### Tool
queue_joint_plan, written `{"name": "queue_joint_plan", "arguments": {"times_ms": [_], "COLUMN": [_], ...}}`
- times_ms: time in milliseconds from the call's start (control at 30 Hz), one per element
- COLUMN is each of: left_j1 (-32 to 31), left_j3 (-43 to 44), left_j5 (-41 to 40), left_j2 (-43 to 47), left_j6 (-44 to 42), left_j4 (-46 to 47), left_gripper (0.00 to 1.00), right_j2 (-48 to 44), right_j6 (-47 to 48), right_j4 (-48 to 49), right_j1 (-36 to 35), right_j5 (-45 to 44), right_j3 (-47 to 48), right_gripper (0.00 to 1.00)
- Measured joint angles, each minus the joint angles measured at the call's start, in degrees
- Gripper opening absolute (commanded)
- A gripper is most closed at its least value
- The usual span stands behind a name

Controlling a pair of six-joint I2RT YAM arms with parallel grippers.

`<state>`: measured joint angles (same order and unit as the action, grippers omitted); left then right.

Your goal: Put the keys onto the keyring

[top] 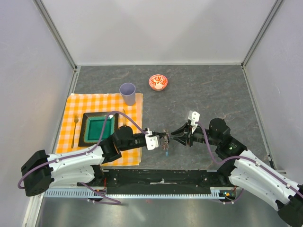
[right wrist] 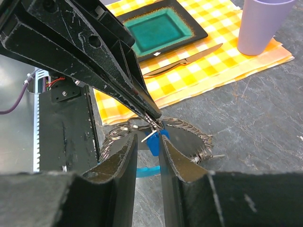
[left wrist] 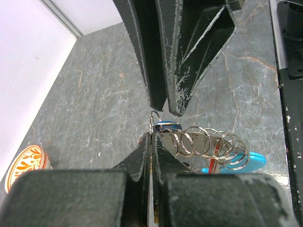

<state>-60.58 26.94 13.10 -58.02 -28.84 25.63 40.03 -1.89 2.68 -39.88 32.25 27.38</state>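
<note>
The keyring point(top: 165, 144) hangs between my two grippers well above the grey table, near its front middle. In the left wrist view its chain of metal rings point(left wrist: 203, 142) bears the blue crescent fob point(left wrist: 248, 163) and a red tag point(left wrist: 214, 152). My left gripper point(left wrist: 153, 137) is shut on a thin wire ring of it. My right gripper point(right wrist: 147, 142) meets it tip to tip, its jaws narrowly apart around the blue head of a key point(right wrist: 155, 143). The rings point(right wrist: 189, 126) and fob point(right wrist: 147, 170) also show there. In the top view the left gripper point(top: 162, 138) and right gripper point(top: 173, 137) almost touch.
A red-and-white small bowl point(top: 157, 82) stands at the back. A lilac cup point(top: 128, 93), a teal plate point(top: 98, 128), a knife point(right wrist: 184, 59) and a fork point(top: 75, 130) lie on a yellow checked cloth point(top: 132, 111) at the left.
</note>
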Motion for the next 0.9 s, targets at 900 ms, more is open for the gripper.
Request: {"name": "queue_joint_plan", "arguments": {"times_ms": [900], "left_j1": [0.02], "left_j3": [0.0], "left_j5": [2.16], "left_j2": [0.35], "left_j6": [0.07], "left_j4": [-0.28], "left_gripper": [0.02], "right_j2": [1.27], "right_j6": [0.22], "right_j4": [0.83], "right_j1": [0.02], "right_j5": [0.28], "right_j3": [0.02], "right_gripper": [0.0]}}
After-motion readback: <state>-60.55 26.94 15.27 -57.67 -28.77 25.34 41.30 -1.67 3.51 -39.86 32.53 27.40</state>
